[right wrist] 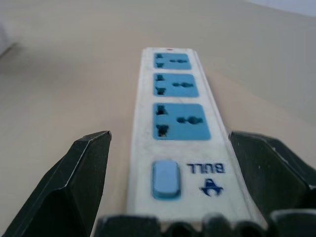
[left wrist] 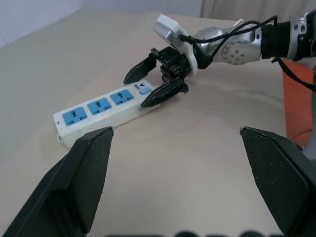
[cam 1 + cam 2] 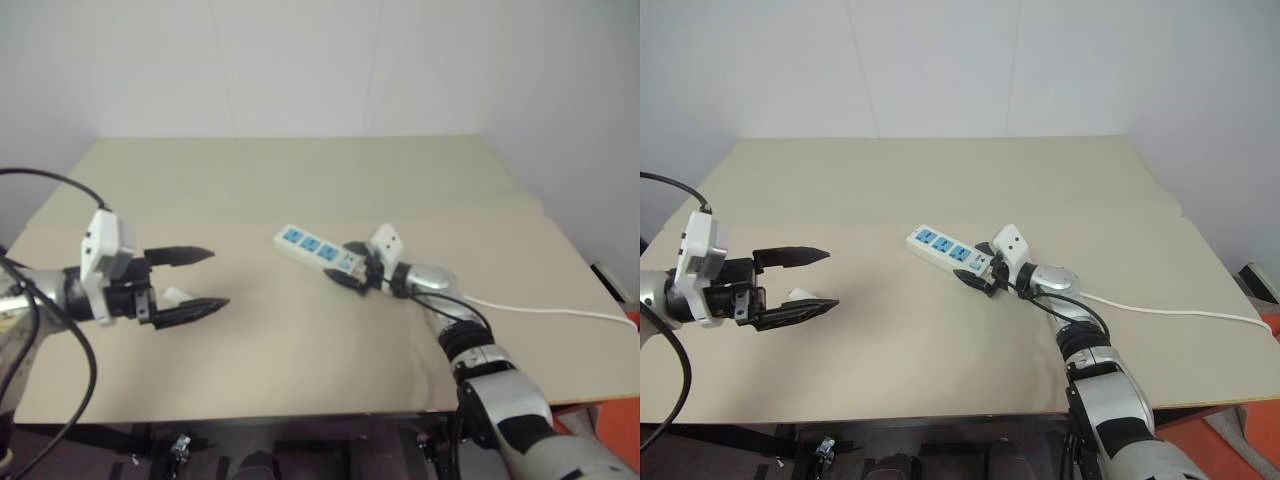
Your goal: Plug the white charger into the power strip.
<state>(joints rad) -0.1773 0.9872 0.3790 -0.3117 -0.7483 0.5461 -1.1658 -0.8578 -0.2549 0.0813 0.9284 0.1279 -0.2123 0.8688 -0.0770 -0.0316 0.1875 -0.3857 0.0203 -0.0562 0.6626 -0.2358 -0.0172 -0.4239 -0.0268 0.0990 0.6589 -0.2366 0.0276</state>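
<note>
The power strip [image 3: 310, 243] lies flat near the table's middle, its three blue sockets facing up and a blue switch [image 1: 165, 178] at its near end. My right gripper [image 3: 347, 265] is open, with one black finger on each side of that switch end; a gap shows beside the strip [image 1: 173, 89]. A small white block, the white charger [image 3: 177, 295], rests on the table at the left. It sits below the fingers of my open left gripper [image 3: 218, 278]. I cannot tell whether they touch it. The left gripper points toward the strip [image 2: 98, 106].
The strip's thin white cord [image 3: 540, 308] runs right across the beige table [image 3: 300, 180] to its right edge. An orange object [image 2: 296, 98] stands beyond that edge. Black cables [image 3: 60, 185] loop off my left wrist.
</note>
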